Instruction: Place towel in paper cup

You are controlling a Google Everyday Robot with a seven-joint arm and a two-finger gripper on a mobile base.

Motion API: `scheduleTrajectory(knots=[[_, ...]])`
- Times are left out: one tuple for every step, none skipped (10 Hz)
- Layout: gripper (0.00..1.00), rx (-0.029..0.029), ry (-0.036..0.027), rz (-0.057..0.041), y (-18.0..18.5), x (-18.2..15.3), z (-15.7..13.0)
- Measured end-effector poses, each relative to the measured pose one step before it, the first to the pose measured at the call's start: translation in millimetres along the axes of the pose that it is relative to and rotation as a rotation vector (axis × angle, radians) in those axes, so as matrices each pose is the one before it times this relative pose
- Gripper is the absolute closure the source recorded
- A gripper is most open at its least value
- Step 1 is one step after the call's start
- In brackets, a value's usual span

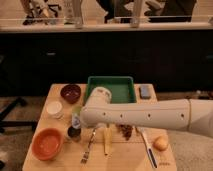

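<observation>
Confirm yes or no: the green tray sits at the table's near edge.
No: the green tray sits at the far edge, beyond the arm, whose hand hangs near the paper cup.

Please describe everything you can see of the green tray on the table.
The green tray is a rectangular, shallow container with raised walls and a rim, probably plastic. It sits flat at the back middle of the wooden table, right of the dark red bowl and left of the blue-grey sponge. Its visible inside looks bare. The robot's white arm covers its front left corner; the gripper, shut, hangs lower left.
</observation>
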Motion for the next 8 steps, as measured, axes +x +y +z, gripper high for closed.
scheduleTrajectory(knots=[[1.0,-0.00326,-0.01653,0.00167,-4.98,-5.64,1.59],[1.0,-0.0038,-0.01254,0.00081,-3.49,-5.12,1.7],[1.0,-0.0052,-0.0152,-0.00262,-3.42,-6.8,2.55],[1.0,-0.00542,-0.0178,0.00343,-3.13,-3.91,1.56],[1.0,-0.00595,-0.02367,0.00582,-4.0,-2.0,1.35],[1.0,-0.00357,-0.01531,0.00466,-2.37,-1.62,0.64],[1.0,-0.003,-0.01692,0.00679,-2.99,-1.18,0.61],[1.0,-0.00104,-0.01316,0.0079,-4.9,-1.69,-0.24]])
